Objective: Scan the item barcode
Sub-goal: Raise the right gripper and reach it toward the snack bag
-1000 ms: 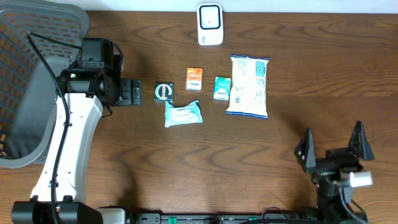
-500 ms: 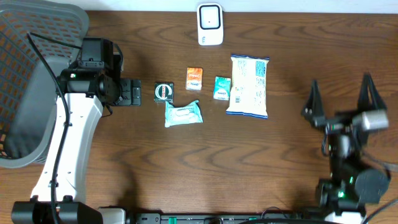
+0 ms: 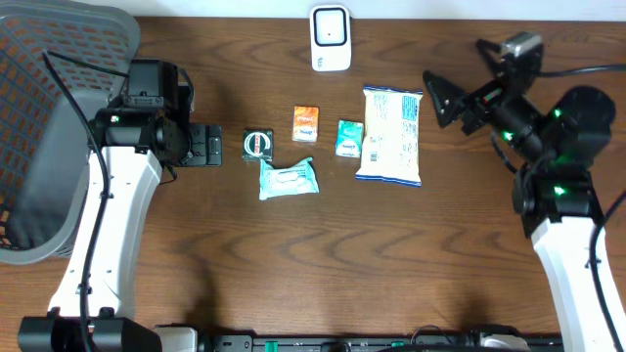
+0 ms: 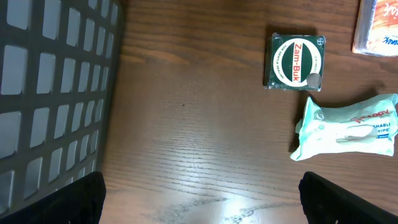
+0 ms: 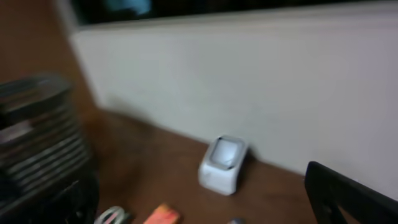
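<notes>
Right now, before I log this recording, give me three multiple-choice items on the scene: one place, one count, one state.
1. Where does the white scanner stand? A. at the table's far edge; B. at its near edge; C. among the packs.
2. How many goods lie in front of it? A. three; B. five; C. eight.
3. The left tool and right tool are: A. both open, empty; B. both shut on goods; C. one open, one shut.
1 A: it sits beyond the orange pack, by the far edge.
2 B: tin, orange pack, teal pack, large bag, wipes.
3 A: each tool's fingers stand apart, nothing between.
</notes>
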